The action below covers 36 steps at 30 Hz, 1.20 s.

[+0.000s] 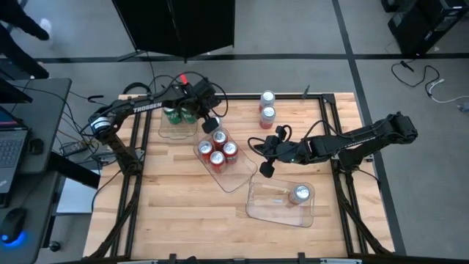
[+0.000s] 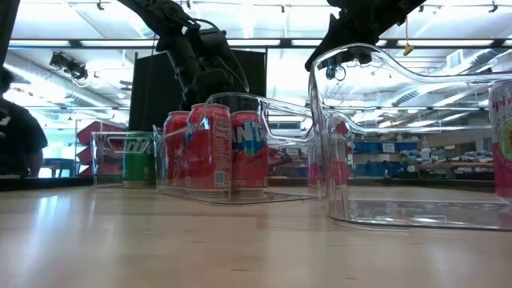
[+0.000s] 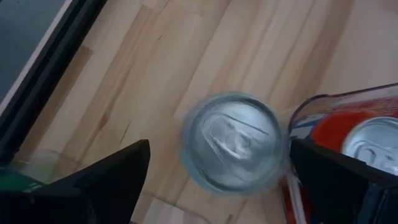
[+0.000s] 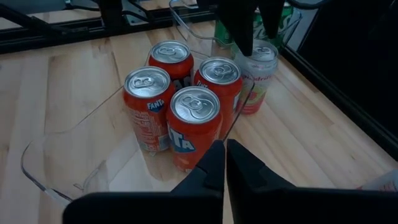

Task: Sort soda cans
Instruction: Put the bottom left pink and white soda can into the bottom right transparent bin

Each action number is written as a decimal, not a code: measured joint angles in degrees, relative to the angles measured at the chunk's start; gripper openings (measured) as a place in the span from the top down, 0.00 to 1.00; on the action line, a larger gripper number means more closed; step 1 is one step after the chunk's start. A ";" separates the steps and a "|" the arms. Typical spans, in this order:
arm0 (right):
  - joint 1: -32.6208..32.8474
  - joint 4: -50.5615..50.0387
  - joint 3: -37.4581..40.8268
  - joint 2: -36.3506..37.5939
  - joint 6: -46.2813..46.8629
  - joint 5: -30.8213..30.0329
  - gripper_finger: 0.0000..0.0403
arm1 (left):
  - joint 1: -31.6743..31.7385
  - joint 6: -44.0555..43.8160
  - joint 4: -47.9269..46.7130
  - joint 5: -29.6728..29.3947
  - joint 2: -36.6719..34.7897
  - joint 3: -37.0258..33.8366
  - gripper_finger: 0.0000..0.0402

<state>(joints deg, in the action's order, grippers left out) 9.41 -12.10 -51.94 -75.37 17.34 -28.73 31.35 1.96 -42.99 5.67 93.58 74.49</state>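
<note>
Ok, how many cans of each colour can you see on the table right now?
Red cans: 4
Silver-grey cans: 4
Green cans: 2 in view; more may sit hidden under the left arm
Total in view: 10

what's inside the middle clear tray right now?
Four red cans stand upright in the middle tray, bunched at its end nearest the left gripper. The rest of the tray looks bare. The tray floor under the cans is covered.
</note>
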 joint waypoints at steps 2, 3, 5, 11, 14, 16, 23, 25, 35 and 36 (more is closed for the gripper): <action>0.00 0.00 0.00 0.00 0.00 -0.01 0.99 | -0.02 0.00 -0.90 0.03 0.00 0.87 0.02; 0.00 0.00 0.00 0.00 0.00 0.00 0.99 | -0.02 -0.02 -0.88 0.04 -0.07 0.95 0.02; 0.00 -0.01 0.00 0.00 0.00 -0.02 1.00 | -0.02 -0.02 -1.77 0.07 -0.06 0.95 0.02; 0.00 -0.02 0.00 0.00 0.00 -0.02 0.99 | -0.02 0.66 -2.18 -2.28 0.81 0.95 0.02; 0.00 -0.03 0.00 0.00 0.00 -0.02 0.99 | -0.02 0.77 -2.28 -2.20 2.17 0.97 0.02; 0.00 -0.02 0.00 0.00 0.00 -0.02 0.98 | -0.15 0.79 -2.26 -2.03 3.28 0.99 0.02; 0.00 -0.03 0.00 0.00 0.00 -0.02 0.99 | -0.33 2.59 -1.54 -4.02 6.16 1.02 0.02; 0.00 -0.04 0.00 0.00 0.00 -0.02 0.99 | -0.35 3.12 -0.99 -4.35 6.28 1.02 0.02; 0.00 -0.02 0.00 0.00 0.00 -0.02 0.98 | -0.39 3.56 1.45 -4.38 6.23 1.54 0.03; 0.00 -0.04 0.00 0.00 0.00 -0.02 0.98 | -0.39 3.52 1.43 -4.56 6.23 1.56 0.03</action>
<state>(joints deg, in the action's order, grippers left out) 9.41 -12.14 -51.94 -75.37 17.34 -28.75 30.96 5.48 -41.56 1.11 99.81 76.05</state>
